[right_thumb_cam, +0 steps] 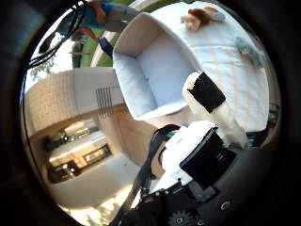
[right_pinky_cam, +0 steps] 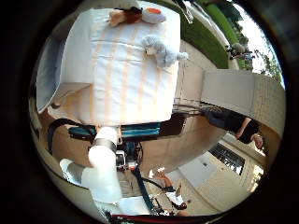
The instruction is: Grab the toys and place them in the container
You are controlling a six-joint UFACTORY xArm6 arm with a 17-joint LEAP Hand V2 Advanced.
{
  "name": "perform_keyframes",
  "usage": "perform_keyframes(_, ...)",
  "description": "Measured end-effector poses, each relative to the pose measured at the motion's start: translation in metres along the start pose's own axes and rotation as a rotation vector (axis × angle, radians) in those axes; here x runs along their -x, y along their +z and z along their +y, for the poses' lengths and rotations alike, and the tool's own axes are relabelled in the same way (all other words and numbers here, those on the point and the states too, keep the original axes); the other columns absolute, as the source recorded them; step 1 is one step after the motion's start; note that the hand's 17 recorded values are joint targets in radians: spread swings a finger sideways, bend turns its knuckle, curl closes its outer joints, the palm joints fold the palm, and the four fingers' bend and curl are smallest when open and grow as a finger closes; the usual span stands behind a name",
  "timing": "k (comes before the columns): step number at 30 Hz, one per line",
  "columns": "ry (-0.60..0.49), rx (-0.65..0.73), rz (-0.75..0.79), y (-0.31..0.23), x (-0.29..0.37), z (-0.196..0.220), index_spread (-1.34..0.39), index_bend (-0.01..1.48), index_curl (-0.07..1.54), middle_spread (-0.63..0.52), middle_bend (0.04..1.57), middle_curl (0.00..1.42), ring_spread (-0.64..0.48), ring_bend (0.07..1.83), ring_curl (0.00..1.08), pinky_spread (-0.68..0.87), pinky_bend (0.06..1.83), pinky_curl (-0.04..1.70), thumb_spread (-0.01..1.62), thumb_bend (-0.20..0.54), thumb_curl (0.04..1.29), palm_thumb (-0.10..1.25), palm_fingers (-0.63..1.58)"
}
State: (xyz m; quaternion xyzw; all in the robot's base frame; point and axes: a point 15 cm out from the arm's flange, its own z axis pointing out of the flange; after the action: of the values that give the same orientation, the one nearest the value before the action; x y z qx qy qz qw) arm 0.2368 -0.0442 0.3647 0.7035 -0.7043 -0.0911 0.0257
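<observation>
Container (right_thumb_cam: 155, 70): white fabric bin, open, nothing visible inside; sat at 1 end of the bench, its side just beside the striped cloth.
Bench (right_pinky_cam: 126, 74): covered by a white cloth with pale orange stripes; carried the container and 3 toys.
Grey toy (right_pinky_cam: 161, 50): plush, lay on the cloth near the bench edge, apart from the other 2 toys and well apart from the container.
Brown toy (right_pinky_cam: 122, 17): plush, lay at the far end of the bench, opposite the end nearest the arm.
White and orange toy (right_pinky_cam: 153, 15): lay touching or just beside the brown toy; could not tell which.
Robot hand (right_thumb_cam: 211, 108): held away from the bench, nothing in it. 1 white finger with a black pad stood out straight in the thumb side view, across the cloth and the container's corner; another white part of the hand with a black pad showed just below it and the other fingers were out of sight, so the hand read as relaxed and spread rather than curled.
Arm (right_pinky_cam: 105, 163): white segments, seen below the bench in the little finger side view.
Toys versus container: all 3 lay on the cloth, none inside the bin.
</observation>
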Motion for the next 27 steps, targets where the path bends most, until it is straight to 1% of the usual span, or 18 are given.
perform_keyframes(2,0.027,-0.014,0.026,-0.013,-0.024,-0.003,-0.17,0.18,0.35,0.06,0.17,0.31,0.31,0.32,0.32,0.44,0.44,0.16,1.32,-0.016,0.37,0.7,0.34)
perform_keyframes(5,0.06,-0.011,0.011,-0.018,-0.05,-0.008,-0.17,0.18,0.34,0.05,0.17,0.31,0.3,0.32,0.31,0.44,0.45,0.16,1.32,-0.016,0.37,0.7,0.35)
perform_keyframes(9,0.096,-0.006,0.0,-0.02,-0.069,-0.016,-0.17,0.17,0.34,0.05,0.17,0.31,0.31,0.32,0.32,0.45,0.47,0.16,1.31,-0.02,0.37,0.69,0.34)
perform_keyframes(14,0.128,0.001,-0.012,-0.023,-0.095,-0.032,-0.16,0.14,0.32,0.05,0.17,0.31,0.3,0.35,0.33,0.45,0.51,0.17,1.28,-0.035,0.36,0.64,0.29)
perform_keyframes(21,0.148,-0.028,0.066,-0.004,-0.147,-0.083,-0.13,0.11,0.27,0.04,0.18,0.32,0.29,0.39,0.33,0.44,0.57,0.19,1.22,-0.039,0.35,0.57,0.22)
perform_keyframes(22,0.15,-0.045,0.077,0.004,-0.156,-0.099,-0.12,0.12,0.27,0.04,0.18,0.32,0.29,0.39,0.33,0.44,0.57,0.19,1.21,-0.04,0.35,0.57,0.21)
perform_keyframes(27,0.15,-0.043,0.08,0.039,-0.176,-0.133,-0.1,0.12,0.25,0.05,0.19,0.33,0.28,0.41,0.34,0.43,0.59,0.19,1.18,-0.038,0.34,0.54,0.18)
